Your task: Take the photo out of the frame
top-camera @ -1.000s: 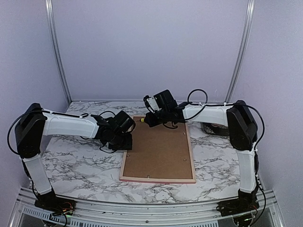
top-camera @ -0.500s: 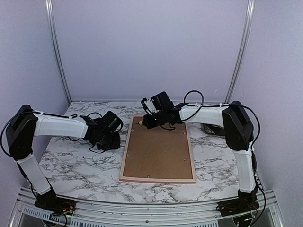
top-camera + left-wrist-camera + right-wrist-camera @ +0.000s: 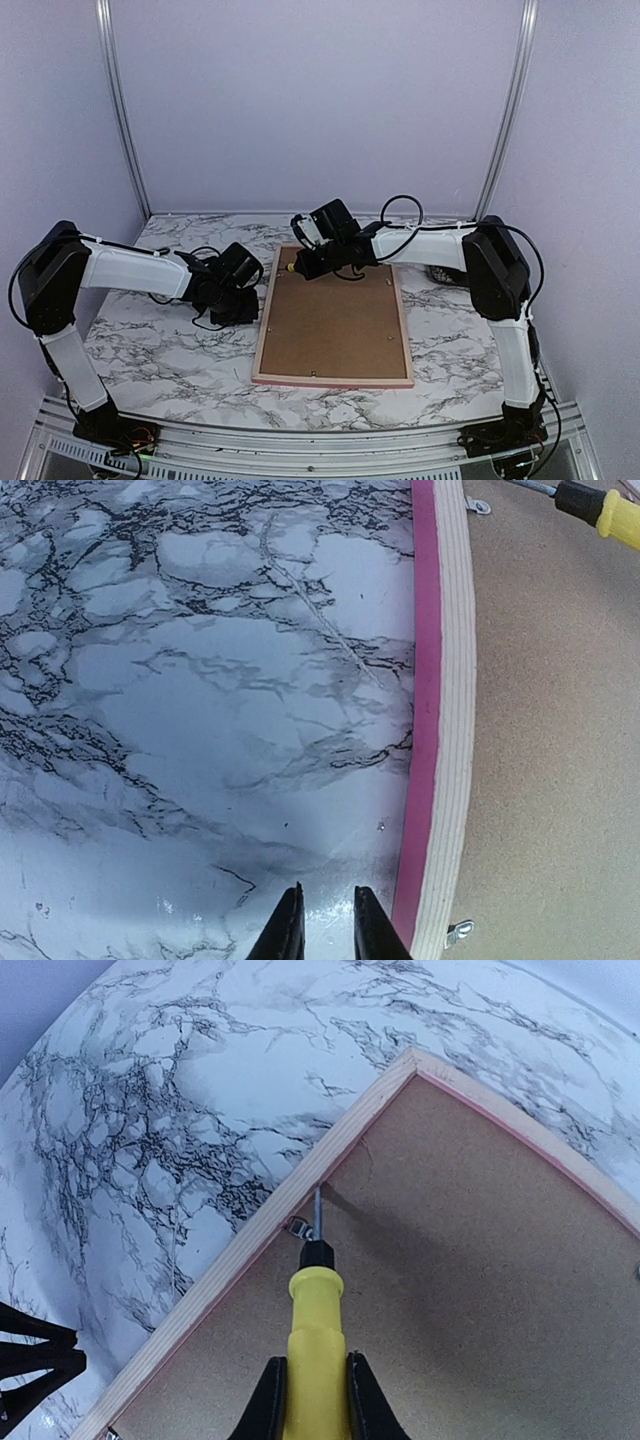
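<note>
The pink frame (image 3: 261, 340) lies face down on the marble table, with its pale wooden back rim (image 3: 250, 1235) and brown backing board (image 3: 335, 320) facing up. The photo is hidden under that board. My right gripper (image 3: 313, 1358) is shut on a yellow screwdriver (image 3: 316, 1310). The screwdriver's tip rests at a small metal tab (image 3: 296, 1226) by the frame's far left corner. My left gripper (image 3: 324, 892) hovers over the bare table just left of the frame's left side (image 3: 428, 710). Its fingers are a narrow gap apart with nothing between them.
More metal tabs (image 3: 458, 932) sit along the frame's inner edge. A dark object (image 3: 445, 272) lies at the back right, behind the right arm. Marble tabletop (image 3: 160, 345) stretches left of the frame, and grey walls close in the back and sides.
My left gripper's fingers have narrowed and it has drawn back left from the frame's edge. My right gripper has carried the screwdriver left, toward the frame's far left corner.
</note>
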Tool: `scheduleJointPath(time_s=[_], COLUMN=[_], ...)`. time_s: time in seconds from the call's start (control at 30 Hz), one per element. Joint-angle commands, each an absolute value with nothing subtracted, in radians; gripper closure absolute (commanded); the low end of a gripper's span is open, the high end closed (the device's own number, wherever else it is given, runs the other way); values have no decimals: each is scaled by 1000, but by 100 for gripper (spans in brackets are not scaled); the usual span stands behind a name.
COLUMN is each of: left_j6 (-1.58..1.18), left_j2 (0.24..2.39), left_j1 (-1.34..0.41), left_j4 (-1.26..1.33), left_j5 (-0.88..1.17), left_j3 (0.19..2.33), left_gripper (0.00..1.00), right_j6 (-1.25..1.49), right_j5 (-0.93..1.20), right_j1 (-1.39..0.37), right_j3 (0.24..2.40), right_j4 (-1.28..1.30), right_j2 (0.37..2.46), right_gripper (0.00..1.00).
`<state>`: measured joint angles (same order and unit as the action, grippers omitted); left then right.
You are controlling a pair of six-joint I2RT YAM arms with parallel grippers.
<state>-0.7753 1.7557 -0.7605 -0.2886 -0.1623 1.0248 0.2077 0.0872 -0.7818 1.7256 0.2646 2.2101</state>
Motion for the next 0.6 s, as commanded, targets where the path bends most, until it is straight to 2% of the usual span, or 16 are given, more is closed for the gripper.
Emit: scheduleJointPath(time_s=[0.0,0.57], left_j6=[-779,-783], left_j2=[1777,1802], left_j1=[-765,-764], left_j4=[-268,-259], left_j5=[-155,-153], left_j3=[1023,1045], left_gripper=[82,83], right_j6=[193,159], right_j5=[118,153], right_j1=[-801,-823], right_j3=[1757,1673], right_j4=[347,449], right_j2=[2212,2113], right_gripper=[100,100])
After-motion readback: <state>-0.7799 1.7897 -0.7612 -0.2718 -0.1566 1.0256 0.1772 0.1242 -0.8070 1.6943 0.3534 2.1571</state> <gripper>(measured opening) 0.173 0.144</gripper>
